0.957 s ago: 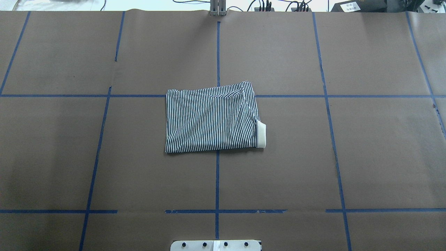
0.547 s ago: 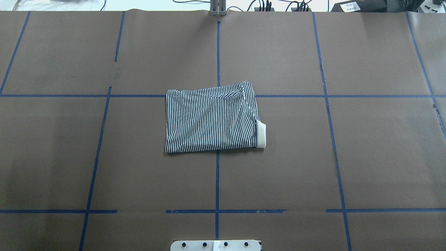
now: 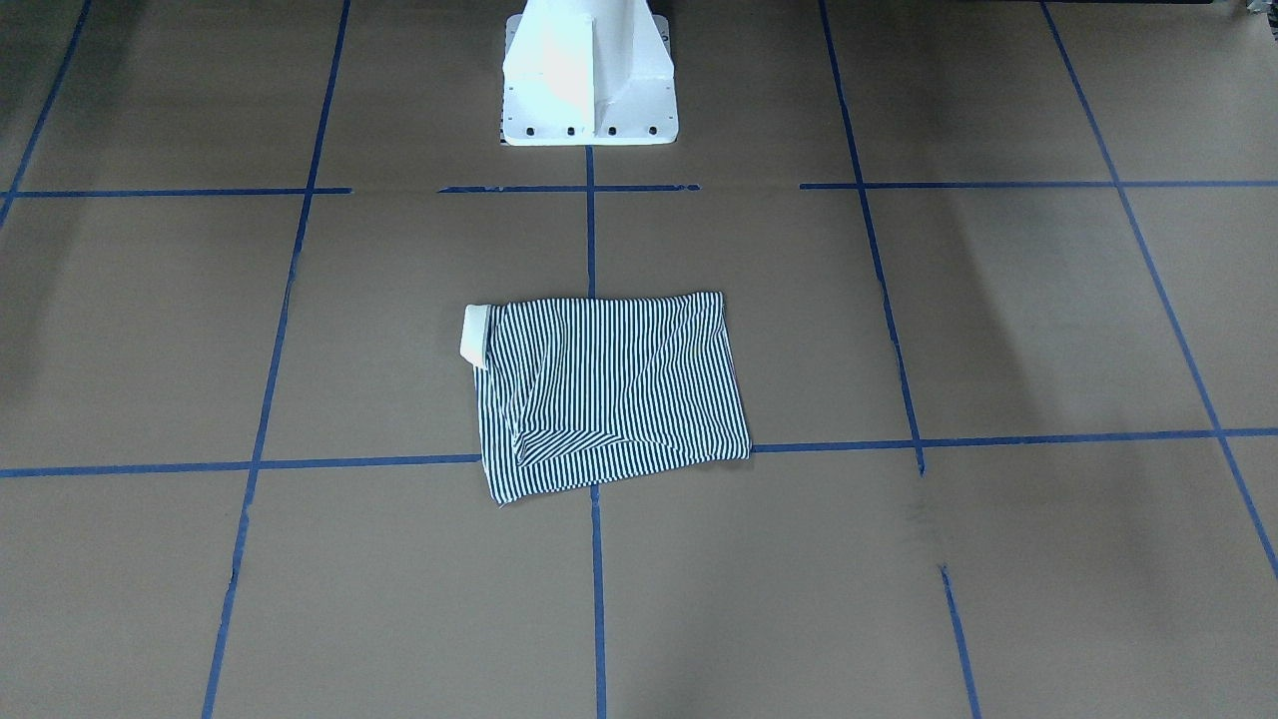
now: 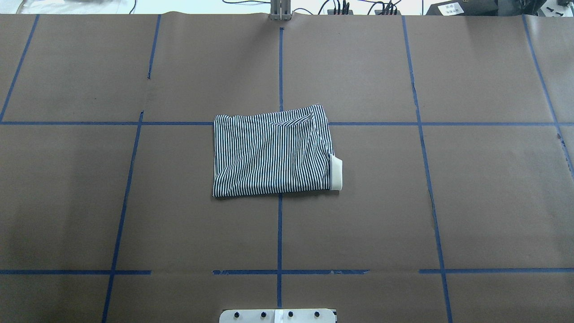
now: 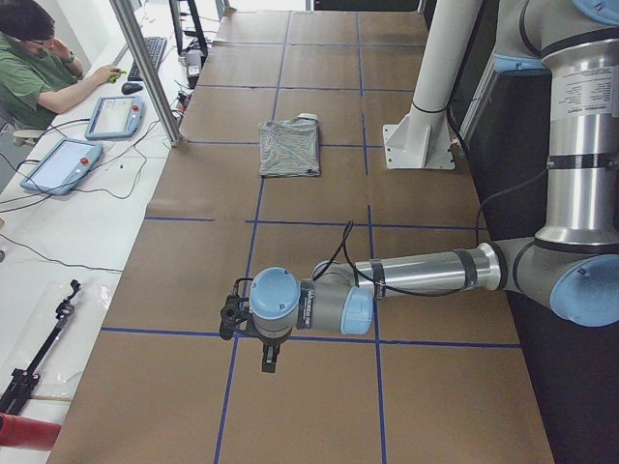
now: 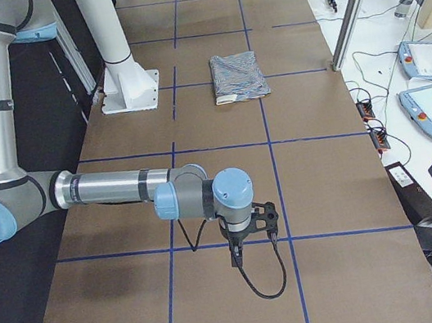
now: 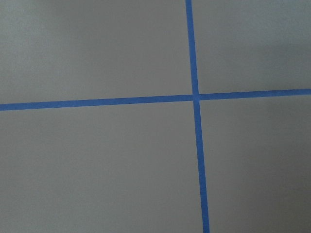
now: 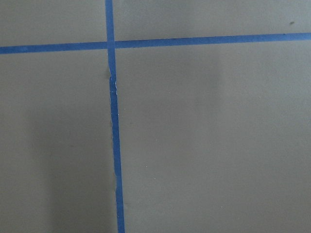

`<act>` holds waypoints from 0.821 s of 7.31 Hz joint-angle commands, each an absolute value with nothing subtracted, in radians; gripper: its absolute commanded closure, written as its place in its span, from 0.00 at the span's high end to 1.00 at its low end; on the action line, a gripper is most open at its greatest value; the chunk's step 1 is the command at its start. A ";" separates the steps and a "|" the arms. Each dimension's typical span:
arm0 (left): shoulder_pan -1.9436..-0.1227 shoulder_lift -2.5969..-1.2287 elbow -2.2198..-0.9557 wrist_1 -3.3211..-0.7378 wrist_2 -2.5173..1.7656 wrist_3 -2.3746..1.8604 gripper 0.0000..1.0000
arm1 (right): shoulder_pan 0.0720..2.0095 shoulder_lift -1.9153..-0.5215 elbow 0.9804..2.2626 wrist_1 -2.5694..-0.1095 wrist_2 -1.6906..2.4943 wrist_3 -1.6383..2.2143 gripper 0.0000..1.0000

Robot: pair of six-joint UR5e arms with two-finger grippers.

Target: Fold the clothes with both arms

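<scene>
Folded polo shirt [image 4: 273,152], well apart from left end effector [image 5: 230,317], right end effector [image 6: 267,216], openness unclear

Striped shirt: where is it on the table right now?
In the overhead view the folded shirt lies in the middle of the table, across the centre tape line, ahead of the white base, its cream collar poking out on the robot's right.

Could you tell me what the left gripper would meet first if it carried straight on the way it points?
The left gripper points down, so most likely it would meet the brown paper table cover, close to a blue tape crossing. The striped shirt lies far off.
</scene>
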State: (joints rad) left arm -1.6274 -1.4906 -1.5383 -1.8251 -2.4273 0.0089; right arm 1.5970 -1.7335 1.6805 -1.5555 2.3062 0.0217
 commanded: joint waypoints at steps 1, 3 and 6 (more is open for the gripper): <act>-1.621 -1.502 -1.546 -1.815 -2.427 0.003 1.00 | 1.597 -1.735 1.681 -1.555 2.309 0.026 1.00; -1.579 -1.518 -1.542 -1.787 -2.427 -0.002 1.00 | 1.597 -1.740 1.680 -1.557 2.307 0.026 1.00; -1.578 -1.540 -1.545 -1.740 -2.425 0.002 1.00 | 1.597 -1.741 1.680 -1.555 2.307 0.025 1.00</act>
State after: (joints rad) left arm -1.5797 -1.5365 -1.5443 -1.7448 -2.4258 -0.0009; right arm 1.5969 -1.7415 1.6798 -1.5567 2.3071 0.0258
